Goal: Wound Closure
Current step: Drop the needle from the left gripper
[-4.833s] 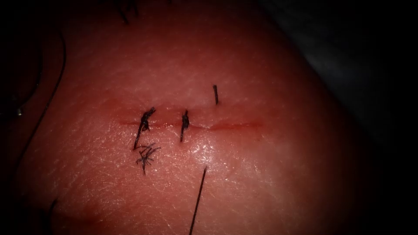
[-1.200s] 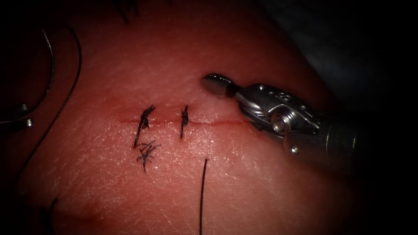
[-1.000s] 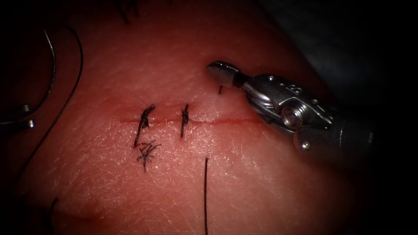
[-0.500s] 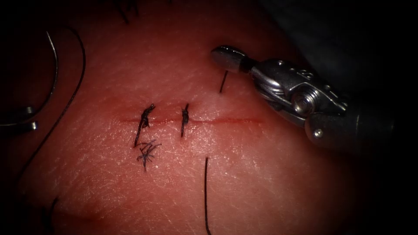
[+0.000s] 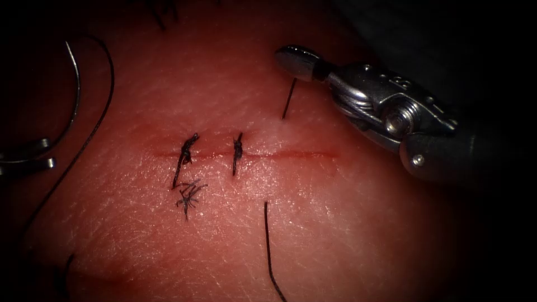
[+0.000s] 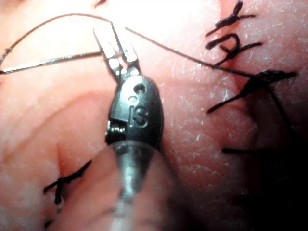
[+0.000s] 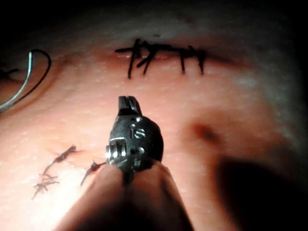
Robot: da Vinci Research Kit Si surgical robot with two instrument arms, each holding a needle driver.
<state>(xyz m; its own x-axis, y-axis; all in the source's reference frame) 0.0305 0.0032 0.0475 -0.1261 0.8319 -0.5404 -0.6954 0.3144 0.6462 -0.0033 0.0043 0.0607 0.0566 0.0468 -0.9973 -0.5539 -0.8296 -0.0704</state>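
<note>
The cut [image 5: 291, 154] runs across the tissue [image 5: 347, 235], and two dark stitches [image 5: 237, 152] close its left part. My right tool [image 5: 293, 59] hovers above the cut, jaws shut on a thread [image 5: 289, 98] that rises from the tissue just beyond the cut. In the right wrist view the same jaws [image 7: 128, 102] are pressed together. At the far left my left tool [image 5: 49, 155] is shut on the curved needle [image 5: 74, 106] near one end, clear of the tissue. The left wrist view shows those jaws [image 6: 115, 41] gripping the needle [image 6: 53, 61].
A frayed tuft of cut thread ends [image 5: 189, 197] lies below the left stitch. Another length of thread [image 5: 267, 246] enters the tissue on the near side of the cut. A long loop of thread [image 5: 106, 89] trails past the needle.
The right tool came in, took the short thread end above the cut and lifted it up and to the right, drawing out more thread. The left tool with the needle edged in from the left.
</note>
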